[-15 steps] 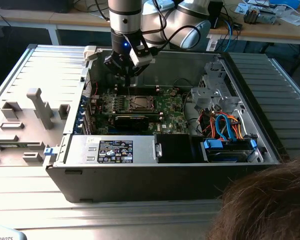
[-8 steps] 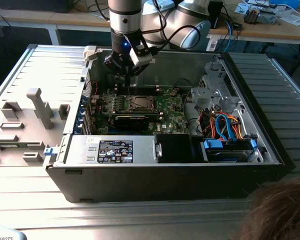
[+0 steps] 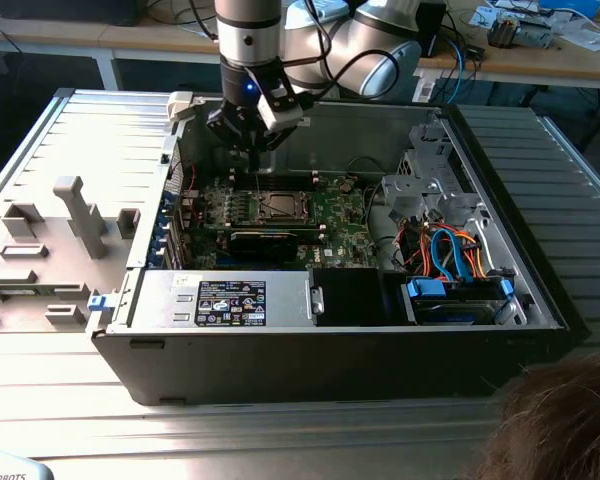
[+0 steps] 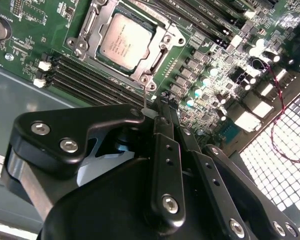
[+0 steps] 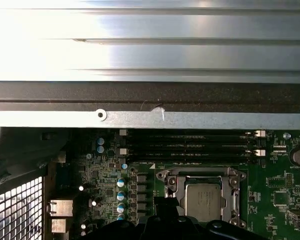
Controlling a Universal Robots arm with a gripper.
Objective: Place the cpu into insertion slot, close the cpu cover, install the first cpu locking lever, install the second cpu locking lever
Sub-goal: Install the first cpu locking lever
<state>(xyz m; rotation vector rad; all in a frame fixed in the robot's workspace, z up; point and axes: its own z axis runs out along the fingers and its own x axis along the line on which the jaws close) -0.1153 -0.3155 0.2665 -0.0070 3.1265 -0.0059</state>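
Inside the open computer case (image 3: 280,350) on the ribbed metal tabletop (image 3: 90,130), the cpu (image 4: 124,42) lies flat in the insertion slot (image 4: 176,39) of the green circuit board (image 4: 35,35). The cpu cover (image 4: 157,56) is folded down around its edges, so the dull silver-grey top shows through the window. The pincer (image 4: 162,100) hangs just above the board beside one corner of the socket, near the long black memory slots (image 4: 90,75), its fingers drawn together with no gap between them and nothing in their grip.
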